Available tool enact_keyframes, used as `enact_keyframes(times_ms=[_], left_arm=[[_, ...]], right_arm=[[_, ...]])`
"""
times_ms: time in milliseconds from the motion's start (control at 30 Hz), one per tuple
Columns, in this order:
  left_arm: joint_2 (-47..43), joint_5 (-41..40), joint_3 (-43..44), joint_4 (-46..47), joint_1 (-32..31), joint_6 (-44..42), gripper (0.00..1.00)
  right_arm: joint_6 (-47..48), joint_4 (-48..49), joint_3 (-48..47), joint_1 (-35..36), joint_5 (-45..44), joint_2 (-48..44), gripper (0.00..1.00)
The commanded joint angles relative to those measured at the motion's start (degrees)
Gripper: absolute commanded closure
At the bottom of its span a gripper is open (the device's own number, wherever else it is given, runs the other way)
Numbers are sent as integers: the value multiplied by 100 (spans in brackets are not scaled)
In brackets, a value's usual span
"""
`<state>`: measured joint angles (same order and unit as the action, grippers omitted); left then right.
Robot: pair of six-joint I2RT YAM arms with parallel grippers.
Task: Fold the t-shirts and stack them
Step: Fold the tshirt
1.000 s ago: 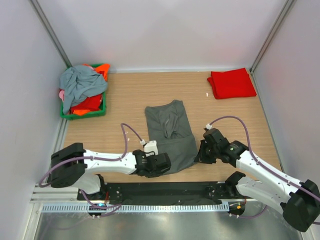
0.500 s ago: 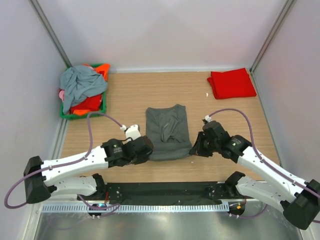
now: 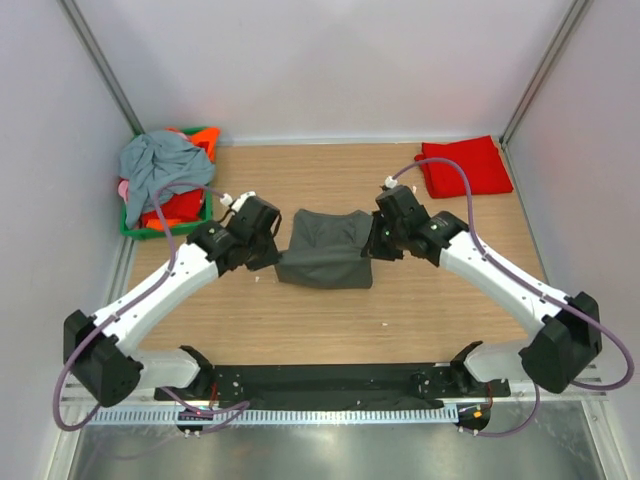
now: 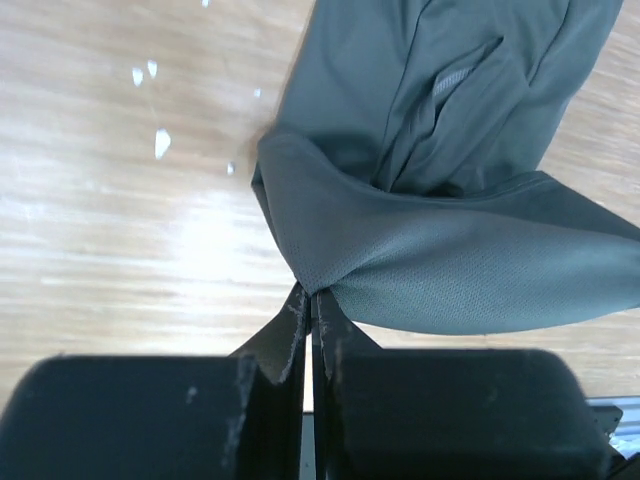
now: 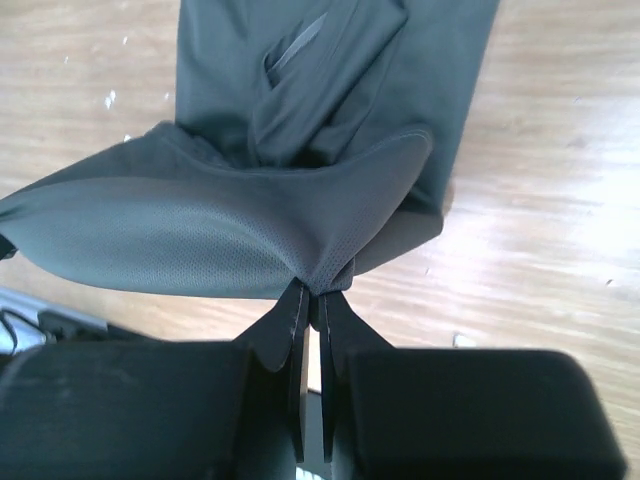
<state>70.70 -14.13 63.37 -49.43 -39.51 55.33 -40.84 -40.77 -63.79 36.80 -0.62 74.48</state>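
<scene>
While both jaws clamp, t-shirt (image 3: 325, 262) hem between

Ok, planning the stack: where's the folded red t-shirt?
Top view: the folded bright red cotton t-shirt lies at the far right corner of the wooden table.

Top view: bright, even, diffuse light from overhead. The white walls (image 3: 330, 60) are close to washed out. Shadows are soft and short, with a faint one hugging the grey t-shirt (image 3: 325, 262) on the table (image 3: 450, 300). Focus is sharp throughout, and the wall rails lean outward toward the corners. The metal strip (image 3: 330, 450) at the bottom edge has a dull sheen.

Left wrist view: broad glare patch on the wood, left of centre. Cloth weave is crisp. The left gripper (image 4: 311, 300) is near-black, detail lost, edges soft.

Right wrist view: glare on the wood at right. The right gripper (image 5: 308, 300) is the same dark, blurred mass.
</scene>
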Motion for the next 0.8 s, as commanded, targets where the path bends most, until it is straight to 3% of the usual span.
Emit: enact_keyframes(times_ms=[0, 600, 767], left_arm=[[444, 410, 482, 117, 390, -760, 100], [2465, 1272, 2468, -128, 1103, -1719, 100], [3238, 1378, 3258, -242, 1374, -1876, 100]], right_arm=[[365, -10, -511, -216, -202, 374, 99], [779, 236, -749, -1148, 527, 1042, 99], [1121, 96, -1801, -1499, 695, 2102, 99]])
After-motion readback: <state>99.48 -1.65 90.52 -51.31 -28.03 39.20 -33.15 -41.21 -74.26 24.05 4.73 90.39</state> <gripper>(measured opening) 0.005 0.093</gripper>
